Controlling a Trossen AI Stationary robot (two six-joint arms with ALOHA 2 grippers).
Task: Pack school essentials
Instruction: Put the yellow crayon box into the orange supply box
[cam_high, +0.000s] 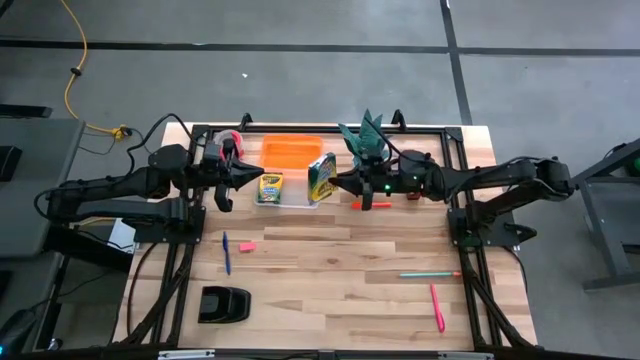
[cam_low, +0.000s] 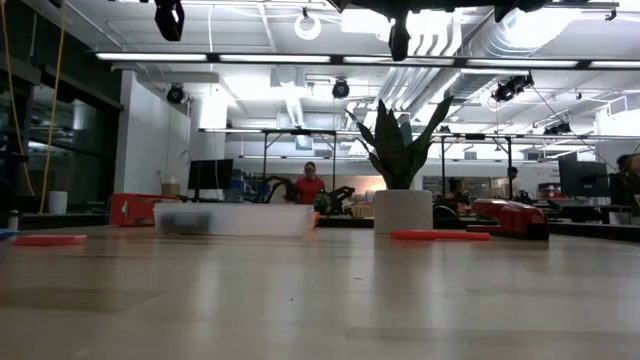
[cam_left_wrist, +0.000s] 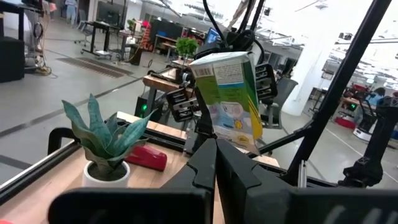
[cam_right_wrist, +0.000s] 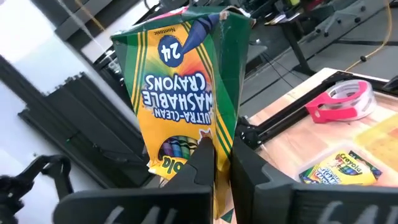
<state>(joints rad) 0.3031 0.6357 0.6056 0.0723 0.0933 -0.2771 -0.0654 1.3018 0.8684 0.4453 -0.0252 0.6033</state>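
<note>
The wooden surface (cam_high: 330, 270) carries a clear bin (cam_high: 290, 205) with an orange lid (cam_high: 292, 150) behind it. One crayon box (cam_high: 270, 187) lies in the bin. The right end effector (cam_high: 345, 178) pinches a second crayon box (cam_high: 321, 178) at the bin's edge, so packing is underway; next it must lower and let go. The left end effector (cam_high: 228, 185) hovers pressed together, empty. Pens (cam_high: 437, 307) and an eraser (cam_high: 247, 246) wait loose.

A clear bin (cam_low: 235, 219) sits beside a potted plant (cam_low: 402, 165).
</note>
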